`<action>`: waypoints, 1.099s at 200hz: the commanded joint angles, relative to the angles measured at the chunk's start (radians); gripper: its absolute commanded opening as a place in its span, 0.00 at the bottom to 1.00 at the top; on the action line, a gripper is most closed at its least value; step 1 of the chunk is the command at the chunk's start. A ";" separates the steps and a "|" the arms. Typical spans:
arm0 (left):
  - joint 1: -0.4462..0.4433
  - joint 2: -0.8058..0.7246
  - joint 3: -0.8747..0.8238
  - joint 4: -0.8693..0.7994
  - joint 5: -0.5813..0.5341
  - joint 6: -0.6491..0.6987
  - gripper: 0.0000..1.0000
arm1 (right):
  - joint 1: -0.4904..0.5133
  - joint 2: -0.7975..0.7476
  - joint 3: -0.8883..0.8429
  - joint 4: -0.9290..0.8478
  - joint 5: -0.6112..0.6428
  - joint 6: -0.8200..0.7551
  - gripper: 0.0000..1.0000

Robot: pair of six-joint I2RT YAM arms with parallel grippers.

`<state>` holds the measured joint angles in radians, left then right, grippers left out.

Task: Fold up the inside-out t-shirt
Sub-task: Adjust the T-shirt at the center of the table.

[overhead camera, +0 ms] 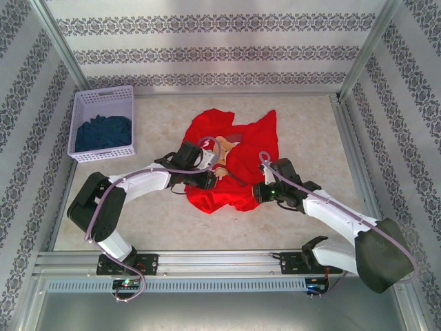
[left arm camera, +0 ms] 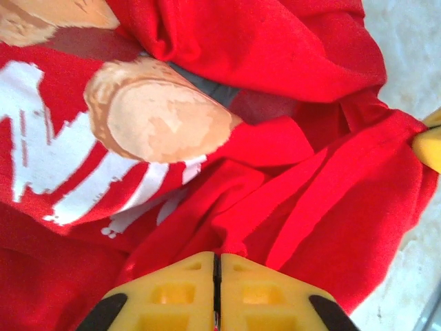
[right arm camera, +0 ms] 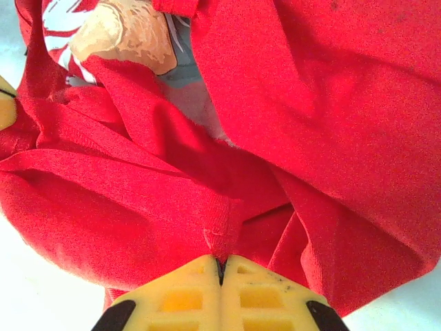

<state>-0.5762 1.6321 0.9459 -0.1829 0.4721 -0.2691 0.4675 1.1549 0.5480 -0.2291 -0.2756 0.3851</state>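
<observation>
Both my pinches are on the red cloth, so the job now is to lift and spread it evenly.

Basket (overhead camera: 103, 156) with dark blue cloth (overhead camera: 103, 132) is at far left and not involved. Right of the basket and nearer me, my left gripper (overhead camera: 209, 181) (left arm camera: 217, 258) is clamped tight on a fold of the inside-out t-shirt (overhead camera: 242, 146) (left arm camera: 331, 172) (right arm camera: 344, 103). The shirt lies crumpled mid-table, well right of the basket, with its white print bunched inward. Further right of the basket, my right gripper (overhead camera: 259, 192) (right arm camera: 220, 262) is closed on a hem ridge. Both bites look thin, so I judge I should raise them together and slowly. I'd draw them apart only until the cloth goes taut, watching for slip. I can't tell whether either bite has one layer or two.
</observation>
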 commanded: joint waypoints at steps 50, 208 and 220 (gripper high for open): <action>0.010 -0.157 0.040 -0.191 -0.287 -0.186 0.00 | -0.001 -0.264 -0.030 0.099 0.017 -0.115 0.00; 0.037 -0.359 0.068 -0.315 -0.431 -0.206 0.00 | 0.052 -0.152 0.075 0.366 -0.144 -0.144 0.00; 0.053 -0.397 0.094 -0.341 -0.470 -0.189 0.00 | 0.078 -0.144 0.110 0.367 -0.151 -0.166 0.00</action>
<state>-0.5549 1.3304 0.9565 -0.4553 0.1291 -0.4900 0.5034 1.0088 0.5663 0.0753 -0.3836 0.2657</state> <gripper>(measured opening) 0.050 0.064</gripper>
